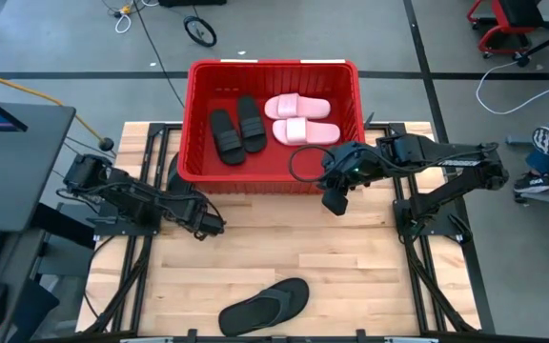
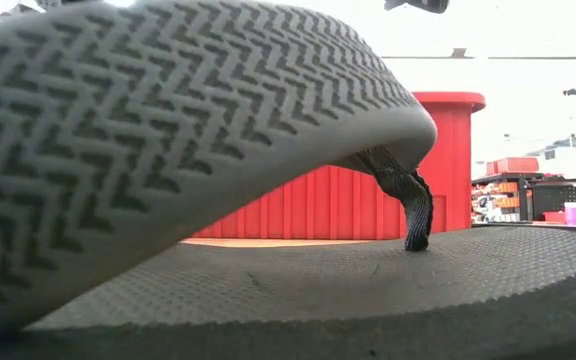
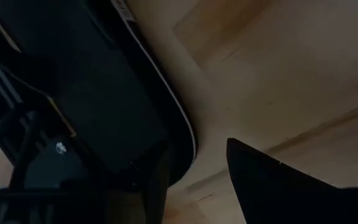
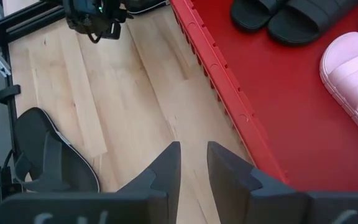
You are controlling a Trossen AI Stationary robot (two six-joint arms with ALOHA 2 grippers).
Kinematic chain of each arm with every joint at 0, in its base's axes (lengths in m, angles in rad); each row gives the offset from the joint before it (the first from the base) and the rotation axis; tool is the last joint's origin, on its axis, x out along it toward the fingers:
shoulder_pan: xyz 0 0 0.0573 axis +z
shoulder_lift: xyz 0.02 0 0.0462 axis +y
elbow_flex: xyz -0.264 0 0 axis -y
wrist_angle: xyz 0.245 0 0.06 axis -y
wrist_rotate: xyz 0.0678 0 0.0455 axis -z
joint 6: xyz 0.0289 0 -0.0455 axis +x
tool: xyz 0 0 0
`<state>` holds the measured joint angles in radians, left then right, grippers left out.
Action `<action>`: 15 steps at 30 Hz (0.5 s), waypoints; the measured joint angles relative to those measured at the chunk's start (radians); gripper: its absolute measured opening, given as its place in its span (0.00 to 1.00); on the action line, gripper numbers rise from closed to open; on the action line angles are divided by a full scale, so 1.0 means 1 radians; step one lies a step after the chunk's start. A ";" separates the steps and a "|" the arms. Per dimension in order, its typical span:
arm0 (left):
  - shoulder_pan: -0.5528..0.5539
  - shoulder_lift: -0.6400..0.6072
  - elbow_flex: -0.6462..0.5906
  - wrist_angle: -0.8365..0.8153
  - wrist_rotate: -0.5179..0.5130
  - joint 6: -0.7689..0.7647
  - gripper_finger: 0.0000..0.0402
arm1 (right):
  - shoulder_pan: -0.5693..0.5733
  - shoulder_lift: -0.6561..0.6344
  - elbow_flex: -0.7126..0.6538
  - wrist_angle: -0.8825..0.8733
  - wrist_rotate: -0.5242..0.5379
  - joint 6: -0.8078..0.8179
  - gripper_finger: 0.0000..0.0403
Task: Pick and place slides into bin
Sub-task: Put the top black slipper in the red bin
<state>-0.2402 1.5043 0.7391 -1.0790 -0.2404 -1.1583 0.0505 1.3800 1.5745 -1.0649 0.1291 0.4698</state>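
Note:
The red bin (image 1: 273, 69) stands at the table's far side. Two black slides (image 1: 237, 133) and two pale pink slides (image 1: 299, 120) lie flat on its floor, and they also show in the right wrist view (image 4: 291, 15) (image 4: 353, 62). A black thong flip-flop (image 1: 265, 307) lies on the table by the near edge and fills the low view (image 2: 268, 280). My right gripper (image 1: 335, 202) (image 4: 193, 168) hangs over the table just outside the bin's near wall (image 4: 222, 87), empty, with a narrow gap between its fingers. My left gripper (image 1: 213, 227) (image 3: 197, 186) is low over the table's left part, open and empty.
A second black flip-flop with a pale edge (image 4: 42, 155) (image 3: 104, 112) lies on the table by my left arm. Bare wood (image 1: 351, 276) stretches between the bin and the near flip-flop. A person's shoes (image 1: 546, 152) show on the floor beyond the table's right side.

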 joint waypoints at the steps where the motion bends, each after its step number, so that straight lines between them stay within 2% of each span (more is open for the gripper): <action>1: 0.003 0.000 0.000 -0.003 -0.001 0.001 0.41 | 0.000 0.000 0.000 0.000 0.000 0.000 0.21; 15: -0.003 0.001 -0.027 0.012 0.038 -0.043 0.41 | 0.000 0.000 0.000 0.000 0.000 0.000 0.21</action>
<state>-0.2429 1.5051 0.7119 -1.0673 -0.2020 -1.2011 0.0505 1.3800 1.5749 -1.0651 0.1287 0.4694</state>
